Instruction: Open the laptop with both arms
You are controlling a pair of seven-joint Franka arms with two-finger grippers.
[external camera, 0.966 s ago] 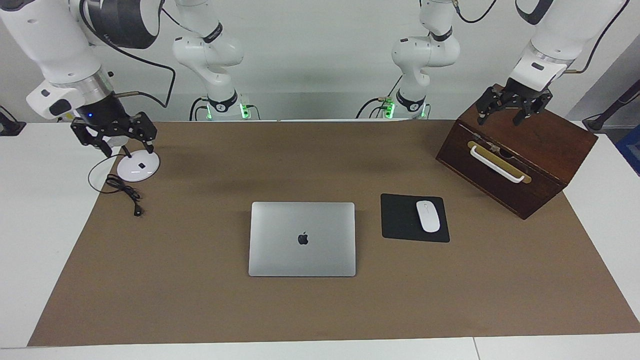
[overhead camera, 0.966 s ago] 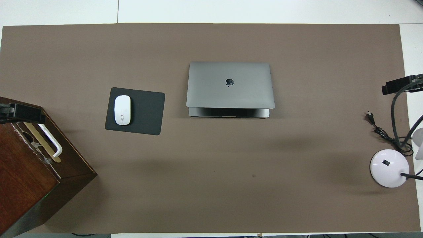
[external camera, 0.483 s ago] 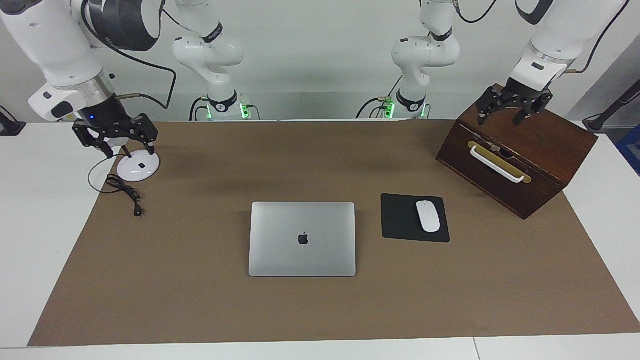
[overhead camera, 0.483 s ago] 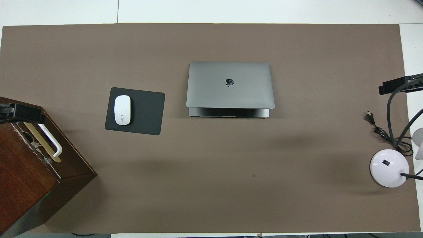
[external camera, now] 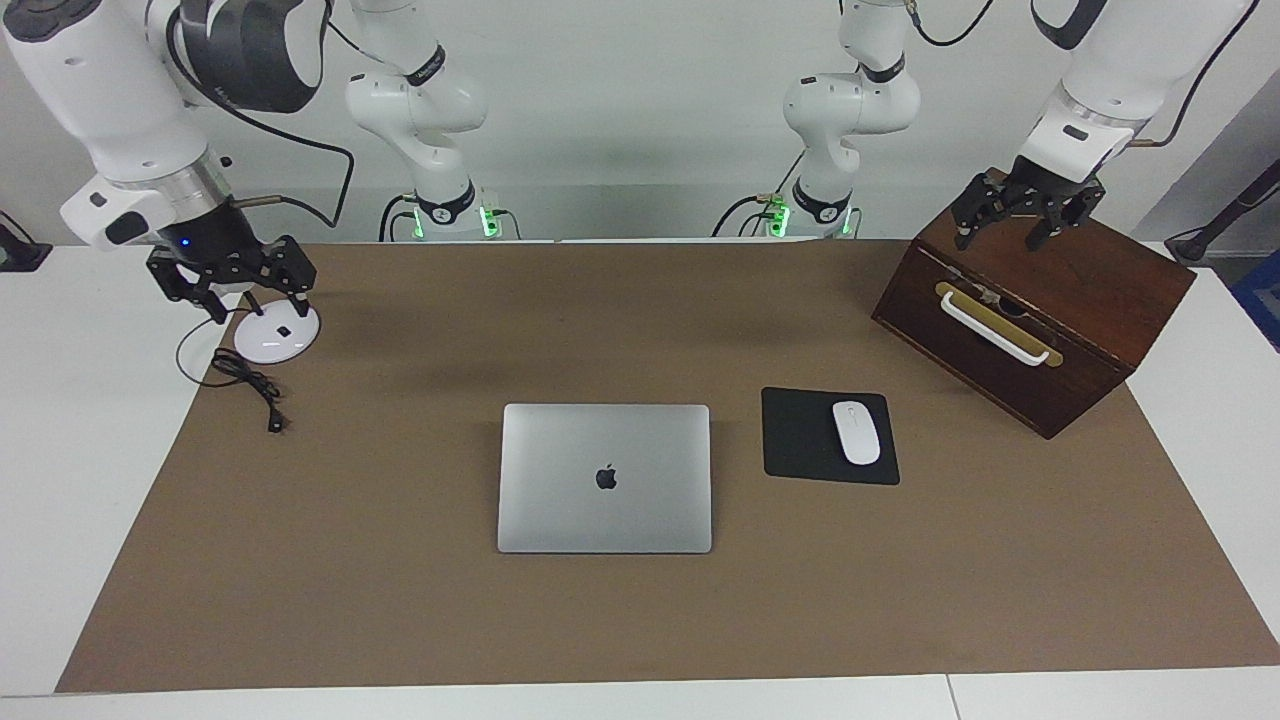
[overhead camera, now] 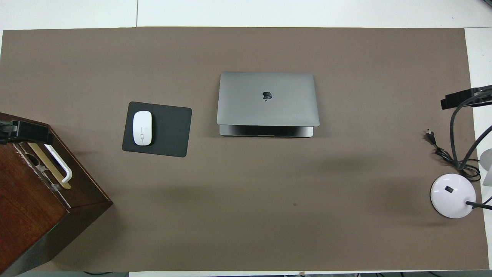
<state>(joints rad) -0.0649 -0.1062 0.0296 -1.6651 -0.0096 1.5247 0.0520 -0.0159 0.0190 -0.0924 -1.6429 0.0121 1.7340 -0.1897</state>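
The silver-grey laptop lies flat in the middle of the brown mat, lid down, with its dark apple logo on top. In the overhead view, a strip of the base shows under the edge of the laptop's lid on the side nearer to the robots. My left gripper is open and empty above the top of the wooden box. My right gripper is open and empty above the mat's edge, to the side of the white lamp base. Both are well away from the laptop. Only their tips show in the overhead view, left gripper and right gripper.
A black mouse pad with a white mouse lies beside the laptop, toward the left arm's end. The wooden box has a white handle. A black cable and plug lie beside the lamp base.
My right gripper has shifted slightly over the mat's edge. My left gripper and the laptop have not visibly moved.
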